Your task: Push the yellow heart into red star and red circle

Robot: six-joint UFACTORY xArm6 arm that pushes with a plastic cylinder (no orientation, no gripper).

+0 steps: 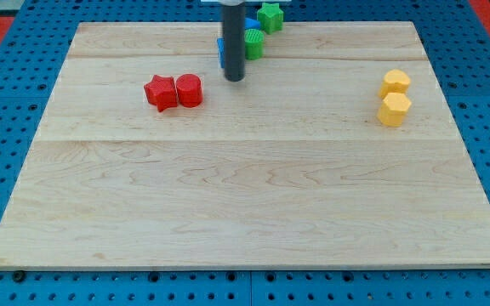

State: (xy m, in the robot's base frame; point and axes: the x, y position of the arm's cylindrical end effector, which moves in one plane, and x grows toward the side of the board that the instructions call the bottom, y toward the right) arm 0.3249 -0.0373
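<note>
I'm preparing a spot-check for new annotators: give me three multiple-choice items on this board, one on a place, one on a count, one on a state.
1. Where do the two yellow blocks lie?
A. the view's right
B. the view's left
C. the view's bottom

2. How many red blocks are there?
A. one
B. two
C. four

3. The red star block and red round block are
A. far apart
B. stacked
C. side by side, touching

Key: 1 A, near the wooden board's right edge. 2 B, star and circle only. 3 C, no gap shows; my tip stands to their right.

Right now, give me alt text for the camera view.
My tip rests right of the touching red star and red circle; two yellow blocks sit far right, green and blue blocks behind the rod.
</note>
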